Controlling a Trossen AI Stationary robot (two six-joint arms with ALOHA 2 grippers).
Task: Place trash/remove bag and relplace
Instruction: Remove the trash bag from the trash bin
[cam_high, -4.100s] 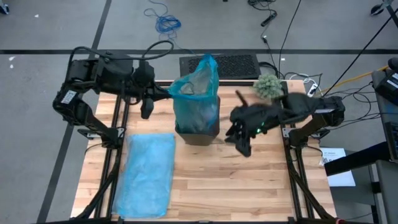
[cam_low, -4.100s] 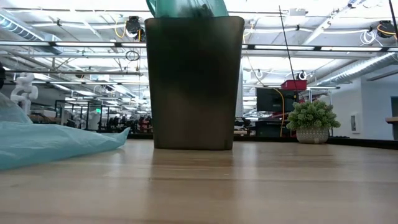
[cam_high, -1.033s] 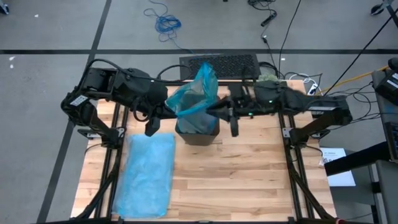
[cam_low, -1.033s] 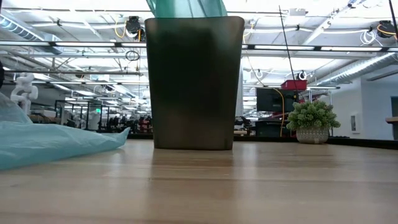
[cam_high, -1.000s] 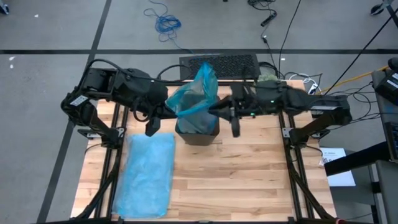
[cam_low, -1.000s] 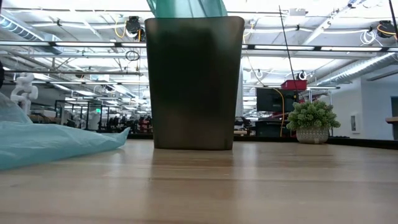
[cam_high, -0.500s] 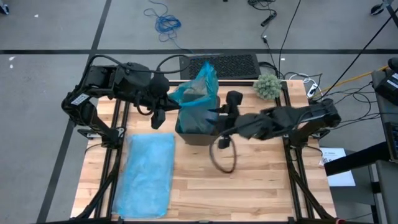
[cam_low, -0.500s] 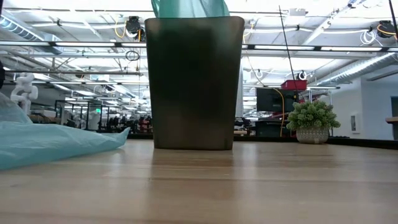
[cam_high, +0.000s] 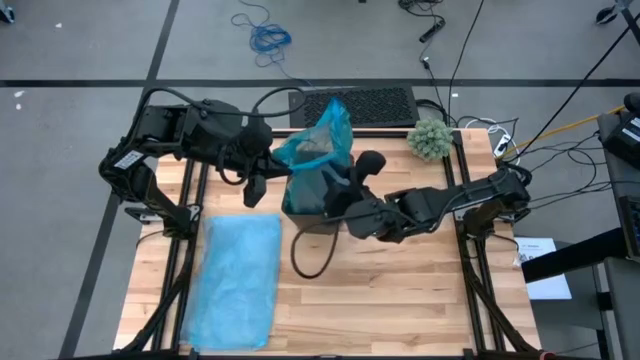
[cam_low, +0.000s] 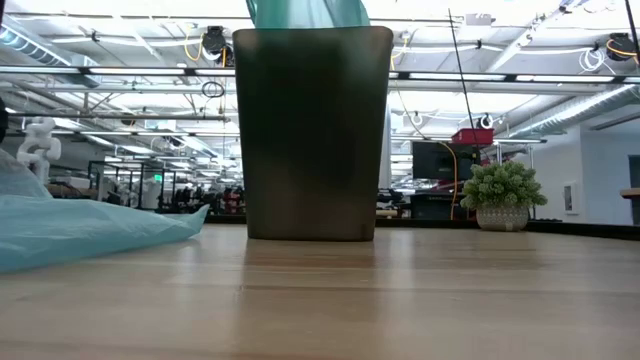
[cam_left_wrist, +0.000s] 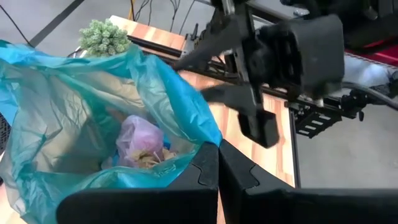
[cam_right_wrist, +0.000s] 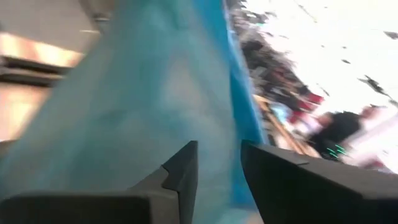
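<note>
Left gripper (cam_left_wrist: 217, 163) was closed, its two fingers pinched together on the near rim of the blue bag liner (cam_left_wrist: 93, 106), which stood in the dark bin (cam_high: 318, 205) directly ahead of it. Right gripper (cam_right_wrist: 214, 163) sat just beyond the bin's opposite side, fingers parted with a narrow gap, blue film filling the space ahead of them; whether the film lay between the fingers or only in front could not be told. Inside the liner, past the left fingers, lay the trash: a lilac-pink crumpled piece (cam_left_wrist: 142, 138) over pale brown scraps (cam_left_wrist: 149, 162), low in the bag. Farther out on the wooden table (cam_high: 400, 290): a flat spare blue bag (cam_high: 238, 275) to the left arm's side, and a green plant in a pale pot at the far corner behind the right arm. Judgement: the liner is thin, soft, slippery film and the load light, so it should lift easily but could slip or tear; best hold is gathered rim material on opposite sides, pulled straight up.
</note>
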